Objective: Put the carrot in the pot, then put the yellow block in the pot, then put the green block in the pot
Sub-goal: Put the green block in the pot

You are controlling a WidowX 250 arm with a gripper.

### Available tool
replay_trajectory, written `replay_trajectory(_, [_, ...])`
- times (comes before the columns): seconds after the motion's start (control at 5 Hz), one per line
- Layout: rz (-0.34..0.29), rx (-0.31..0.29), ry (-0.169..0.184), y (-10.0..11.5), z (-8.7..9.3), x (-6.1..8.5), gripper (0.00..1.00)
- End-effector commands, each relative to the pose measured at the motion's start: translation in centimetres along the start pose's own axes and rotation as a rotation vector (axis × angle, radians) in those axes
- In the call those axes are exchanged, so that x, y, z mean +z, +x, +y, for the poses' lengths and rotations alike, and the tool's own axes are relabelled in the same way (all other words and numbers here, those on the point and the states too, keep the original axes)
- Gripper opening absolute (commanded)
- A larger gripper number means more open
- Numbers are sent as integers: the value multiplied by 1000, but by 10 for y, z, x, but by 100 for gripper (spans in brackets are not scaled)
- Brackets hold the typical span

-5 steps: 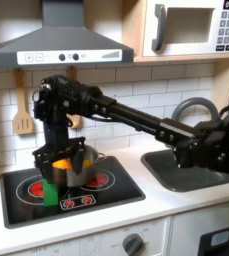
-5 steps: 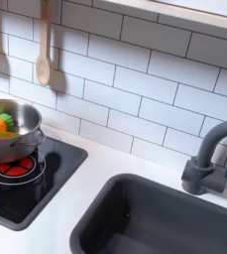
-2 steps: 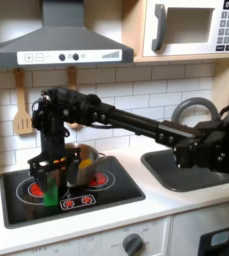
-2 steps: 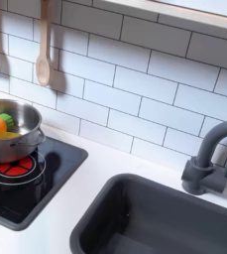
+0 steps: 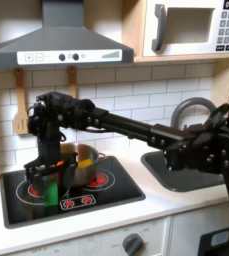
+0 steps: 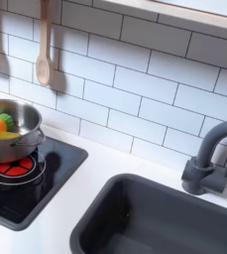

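The gripper sits low over the green block; its jaws are spread. The block looks light, stiff and smooth: pinch its flat sides.

A black stovetop lies beneath the pincer; a range hood hangs above it, a microwave up to the first exterior view's right.
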State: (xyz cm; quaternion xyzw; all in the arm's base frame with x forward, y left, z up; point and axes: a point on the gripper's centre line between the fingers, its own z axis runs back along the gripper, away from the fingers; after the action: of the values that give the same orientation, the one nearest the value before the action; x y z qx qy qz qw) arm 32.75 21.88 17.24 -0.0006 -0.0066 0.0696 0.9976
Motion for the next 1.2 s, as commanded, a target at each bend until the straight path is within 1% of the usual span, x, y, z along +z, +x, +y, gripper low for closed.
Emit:
replay_trajectory(0.0, [-22, -71, -20, 11, -1, -7, 100])
replay_trajectory(0.2, [-55, -106, -45, 16, -6, -5, 100])
replay_trajectory(0.4, [-70, -117, -71, 18, -7, -8, 100])
replay_trajectory(0.6, [-79, -128, -80, 20, -10, -11, 100])
replay_trajectory(0.8, [-108, -140, -80, 21, -8, -13, 100])
replay_trajectory(1.0, [-101, -162, -86, 23, -8, -21, 100])
